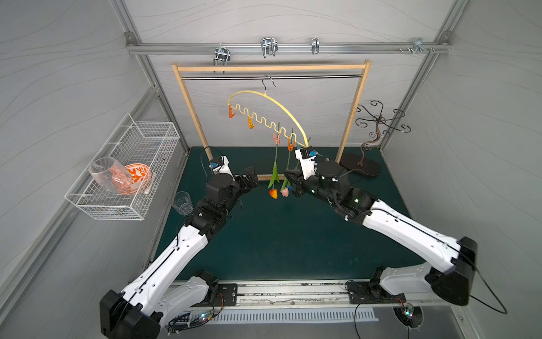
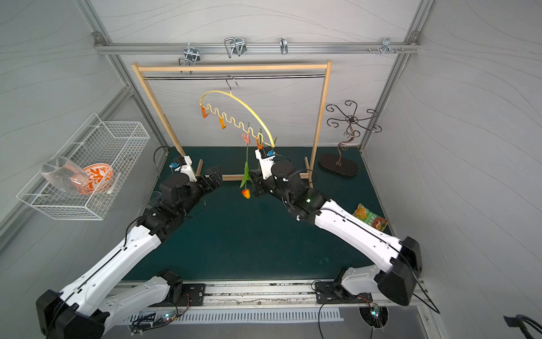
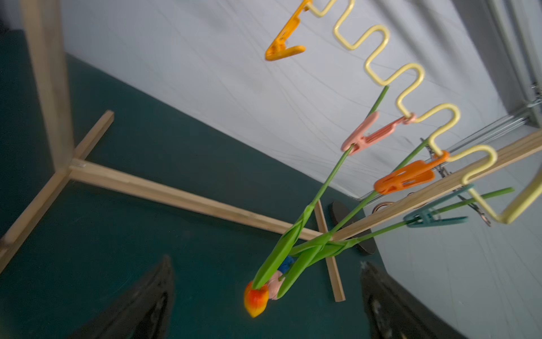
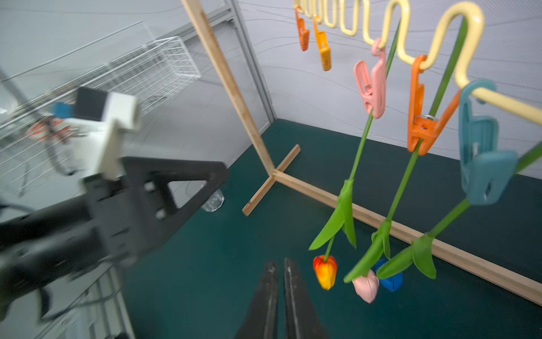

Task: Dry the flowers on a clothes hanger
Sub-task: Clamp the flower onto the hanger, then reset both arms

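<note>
The pale yellow clothes hanger hangs tilted from the rack's metal rod. Three flowers hang head down from its lower end. A pink clothespin grips the orange-yellow tulip. An orange clothespin holds the pink tulip, and a teal clothespin holds the blue tulip. My left gripper is open, left of the flowers and holding nothing. My right gripper is shut and empty, close beside the tulip heads.
The wooden rack frame stands at the back of the green mat. A wire basket on the left wall holds a glass and an orange bowl. A glass tumbler sits by the left arm. A dark curly metal stand is back right, and a snack bag lies right.
</note>
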`<state>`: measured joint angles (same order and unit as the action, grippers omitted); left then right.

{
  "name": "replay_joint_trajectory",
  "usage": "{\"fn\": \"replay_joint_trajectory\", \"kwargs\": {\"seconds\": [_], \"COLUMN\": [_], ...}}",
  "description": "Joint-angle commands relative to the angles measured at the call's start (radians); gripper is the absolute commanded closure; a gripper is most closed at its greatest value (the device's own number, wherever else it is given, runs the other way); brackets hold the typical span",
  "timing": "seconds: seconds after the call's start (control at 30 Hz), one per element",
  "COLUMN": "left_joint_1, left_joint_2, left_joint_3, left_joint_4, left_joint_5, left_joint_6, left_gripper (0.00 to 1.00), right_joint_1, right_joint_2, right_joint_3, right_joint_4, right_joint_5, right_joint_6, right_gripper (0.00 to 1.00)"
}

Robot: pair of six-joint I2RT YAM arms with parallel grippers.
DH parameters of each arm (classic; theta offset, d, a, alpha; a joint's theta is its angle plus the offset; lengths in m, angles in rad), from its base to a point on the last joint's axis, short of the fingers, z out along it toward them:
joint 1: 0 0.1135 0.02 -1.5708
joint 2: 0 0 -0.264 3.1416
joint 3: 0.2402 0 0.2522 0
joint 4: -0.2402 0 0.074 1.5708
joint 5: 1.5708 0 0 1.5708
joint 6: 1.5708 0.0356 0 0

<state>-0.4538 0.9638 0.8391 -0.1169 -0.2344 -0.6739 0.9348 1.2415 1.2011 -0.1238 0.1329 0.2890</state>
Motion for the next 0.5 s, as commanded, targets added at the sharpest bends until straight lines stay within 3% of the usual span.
{"fn": "replay_joint_trajectory", "kwargs": {"seconds": [0.0, 0.07, 0.17, 0.3, 0.33, 0.4, 0.47], "left_joint_1": [-0.008, -0.009, -0.011, -0.011, -0.011, -0.010, -0.011], "left_joint_2": [-0.058, -0.087, -0.115, -0.102, -0.097, -0.086, -0.059], "left_joint_3": [-0.087, -0.177, -0.336, -0.560, -0.567, -0.536, -0.499], "left_joint_4": [-0.072, -0.079, -0.005, 0.328, 0.347, 0.371, 0.329], "left_joint_5": [-0.128, -0.188, -0.214, -0.153, -0.167, -0.130, -0.162], "left_joint_6": [-0.092, -0.141, -0.218, -0.126, -0.165, -0.082, -0.045], "left_gripper": [0.00, 0.00, 0.00, 0.00, 0.00, 0.00, 0.00], "right_joint_1": [0.002, 0.001, -0.001, -0.004, -0.011, -0.051, -0.143], "right_joint_2": [-0.160, -0.260, -0.380, -0.495, -0.516, -0.535, -0.527], "right_joint_3": [-0.119, -0.236, -0.386, -0.584, -0.616, -0.645, -0.641], "right_joint_4": [-0.117, -0.103, -0.083, 0.014, 0.029, 0.037, -0.001], "right_joint_5": [0.040, 0.073, 0.186, 0.375, 0.426, 0.459, 0.479], "right_joint_6": [-0.023, -0.052, -0.117, -0.229, -0.220, -0.177, -0.070], "right_gripper": [0.75, 0.46, 0.24, 0.15, 0.13, 0.13, 0.13]}}
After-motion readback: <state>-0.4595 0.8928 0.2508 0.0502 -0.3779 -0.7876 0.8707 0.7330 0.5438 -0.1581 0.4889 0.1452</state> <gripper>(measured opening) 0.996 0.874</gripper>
